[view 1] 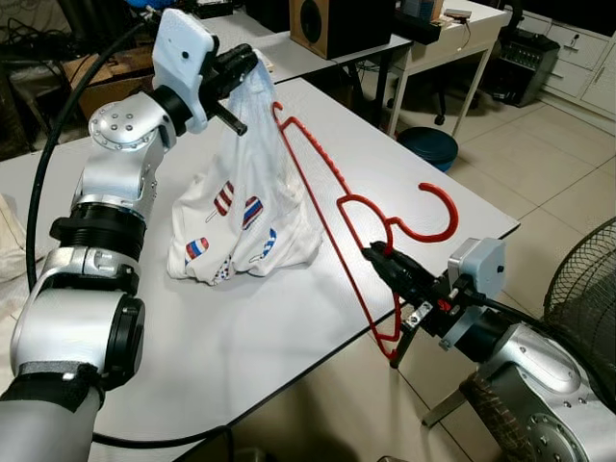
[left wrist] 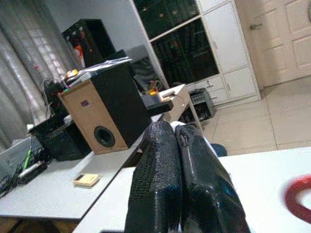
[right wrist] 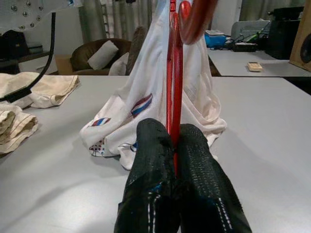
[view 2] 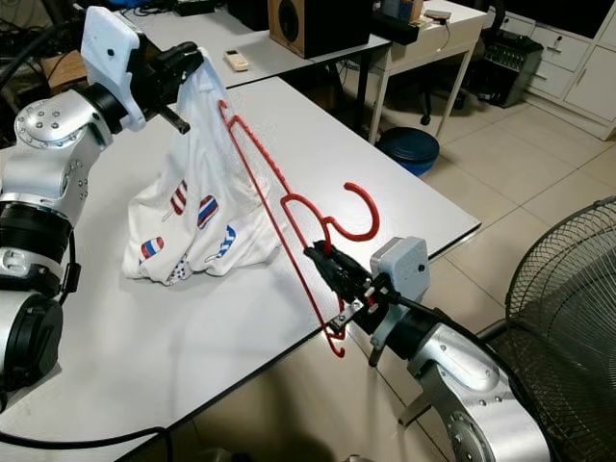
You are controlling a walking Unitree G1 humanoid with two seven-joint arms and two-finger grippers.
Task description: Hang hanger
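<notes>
A red plastic hanger [view 1: 339, 202] stands tilted over the white table [view 1: 221, 337], its hook [view 1: 433, 217] curling toward the table's right edge. My right gripper [view 1: 373, 254] is shut on the hanger just below the hook; the right wrist view has the red bar [right wrist: 174, 87] pinched between the fingers [right wrist: 150, 165]. A white shirt [view 1: 245, 207] printed with red and blue popsicles is lifted by its top, the lower part pooling on the table. My left gripper [view 1: 245, 60] is shut on the shirt's top edge, close to the hanger's far shoulder.
A wooden speaker [view 1: 332, 24] sits on the desk behind. A blue bin [view 1: 428, 146] stands on the tiled floor beyond the table. A fan's wire guard [view 1: 587, 289] is at the right. Cream cloths [right wrist: 34, 94] lie at the table's left end.
</notes>
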